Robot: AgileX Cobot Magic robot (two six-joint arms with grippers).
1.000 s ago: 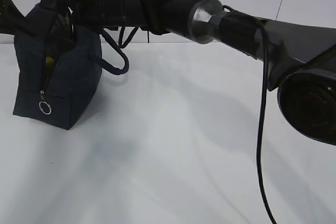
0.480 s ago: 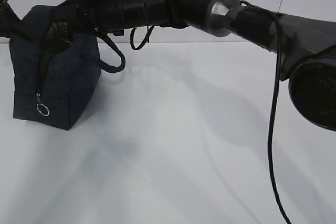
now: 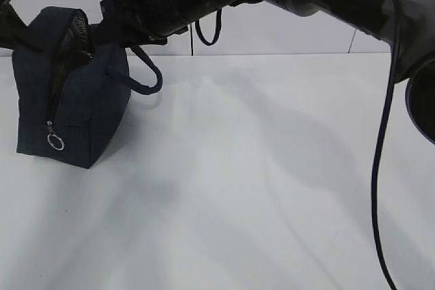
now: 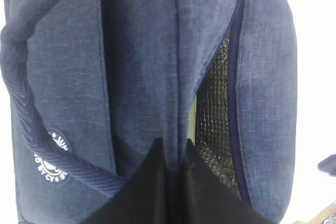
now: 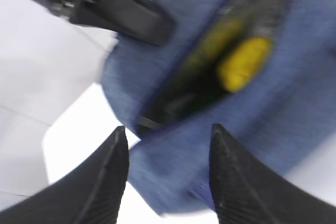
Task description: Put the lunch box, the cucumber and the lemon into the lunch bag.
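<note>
One lemon lay inside the lunch bag, upper right of the spread, empty right gripper.

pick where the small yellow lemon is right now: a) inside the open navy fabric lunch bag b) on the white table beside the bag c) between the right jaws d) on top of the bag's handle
a: the right wrist view shows the small yellow lemon down inside the open navy fabric lunch bag, with the right jaws standing apart above and empty.
</note>
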